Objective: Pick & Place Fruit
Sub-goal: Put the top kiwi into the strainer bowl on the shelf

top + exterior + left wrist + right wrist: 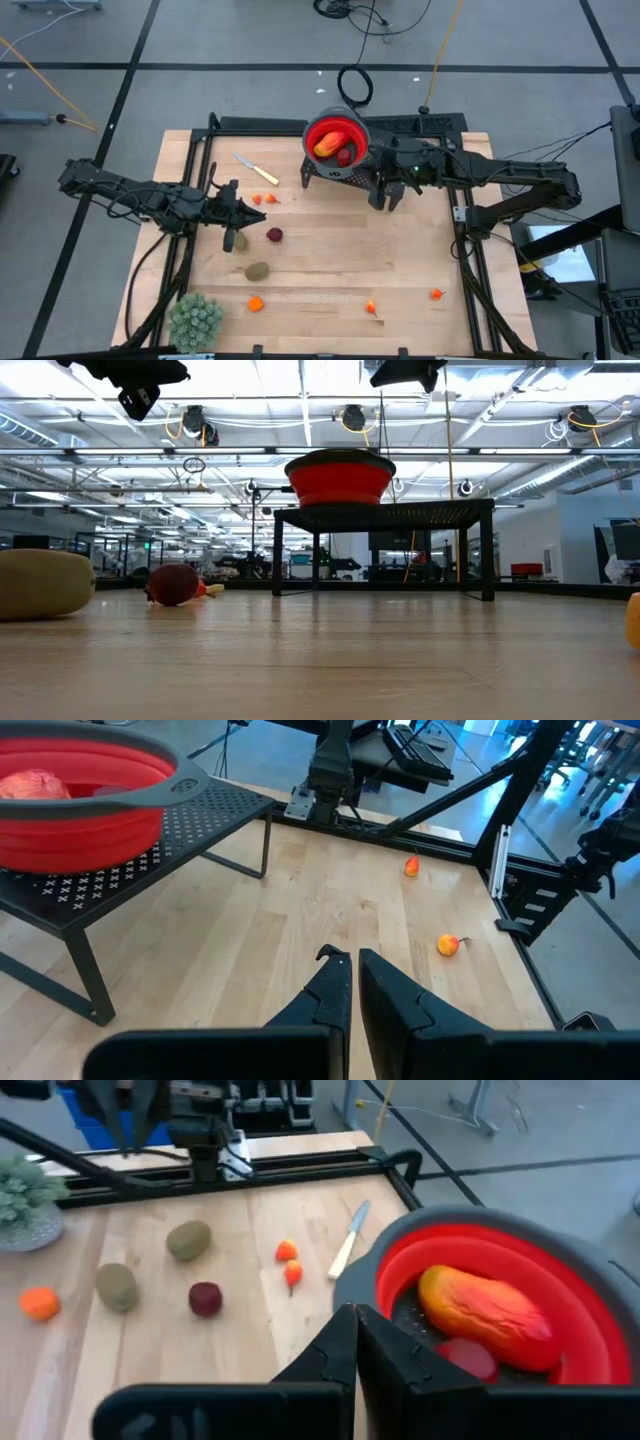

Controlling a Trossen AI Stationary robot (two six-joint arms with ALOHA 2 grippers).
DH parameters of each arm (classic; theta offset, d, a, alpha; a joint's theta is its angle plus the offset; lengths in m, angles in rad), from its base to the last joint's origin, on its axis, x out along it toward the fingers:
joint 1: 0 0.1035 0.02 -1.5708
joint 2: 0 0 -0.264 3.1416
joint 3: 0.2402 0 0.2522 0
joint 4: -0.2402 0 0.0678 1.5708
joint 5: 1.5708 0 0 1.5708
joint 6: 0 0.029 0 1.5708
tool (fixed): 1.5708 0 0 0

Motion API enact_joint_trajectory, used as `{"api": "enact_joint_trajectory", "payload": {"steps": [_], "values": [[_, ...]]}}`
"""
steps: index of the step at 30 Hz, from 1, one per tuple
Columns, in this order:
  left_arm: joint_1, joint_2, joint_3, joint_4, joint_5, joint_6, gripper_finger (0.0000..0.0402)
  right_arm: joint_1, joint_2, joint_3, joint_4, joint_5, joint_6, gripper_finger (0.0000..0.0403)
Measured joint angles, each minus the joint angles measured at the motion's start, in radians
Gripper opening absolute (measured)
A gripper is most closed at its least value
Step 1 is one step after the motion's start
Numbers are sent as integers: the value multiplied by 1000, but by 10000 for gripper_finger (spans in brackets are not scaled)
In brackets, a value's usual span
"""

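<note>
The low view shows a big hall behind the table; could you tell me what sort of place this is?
Probably a robotics lab or open workshop: a wooden tabletop on a concrete floor, rows of ceiling strip lights, and distant workbenches.

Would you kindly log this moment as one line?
left pincer: shut, empty, above the wooden table | right pincer: shut, empty, beside red bowl | bowl: long red-orange fruit

Long red-orange fruit (326, 145) and one dark red round fruit (344, 157) lie in the red bowl (322, 128), far centre. On the desk (330, 270): two brown kiwis (257, 271), another dark red round one (274, 235), and small orange pieces (256, 304) scattered left and near.
</note>
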Motion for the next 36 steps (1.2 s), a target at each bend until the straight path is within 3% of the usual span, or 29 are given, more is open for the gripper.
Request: {"api": "enact_joint_trajectory", "payload": {"steps": [11, 24, 36], "values": [[0, 0, 0, 1, -4, 1, 21, 33, -230, -284, 136, -16, 31, 0], [0, 0, 0, 5, -8, 6, 21, 32, -567, -534, 137, -265, 88, 0], [0, 0, 0, 29, -61, -102, 21, 32, -800, -720, 222, -261, 110, 0]]}}
